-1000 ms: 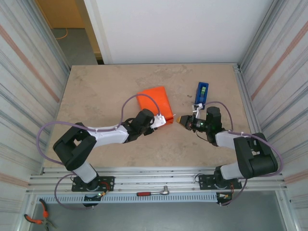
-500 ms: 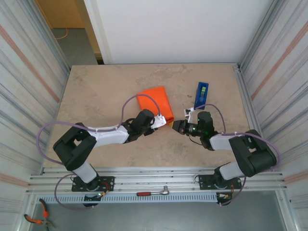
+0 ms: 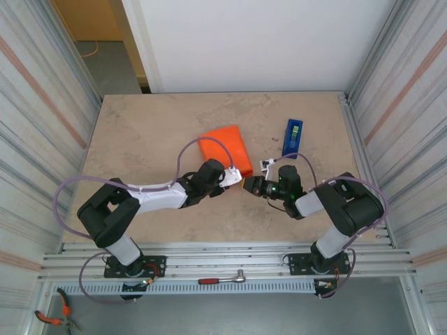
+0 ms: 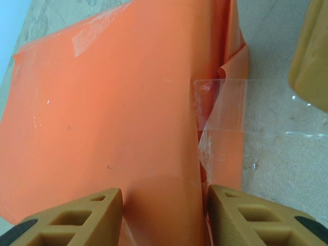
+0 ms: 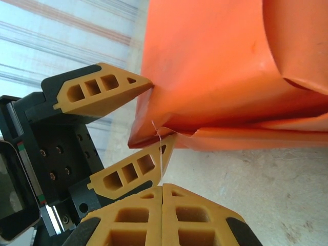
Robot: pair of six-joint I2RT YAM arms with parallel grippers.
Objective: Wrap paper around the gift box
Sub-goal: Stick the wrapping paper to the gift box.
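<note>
The paper (image 4: 102, 113) is a thin orange sheet with a smooth, faintly satin face, creased at its folds and catching soft highlights. A strip of clear tape (image 4: 225, 105) on it is glossy and see-through, cloudy in places. The fingers (image 4: 77, 218) of the left end effector (image 4: 163, 197) and the right end effector (image 5: 162, 197) are matt mustard plastic with moulded lattice holes. The surface (image 3: 147, 132) looks like matt beige stone, finely grained. The tape dispenser (image 3: 293, 136) is blue plastic; the rails (image 3: 223, 259) are bare ribbed metal.
</note>
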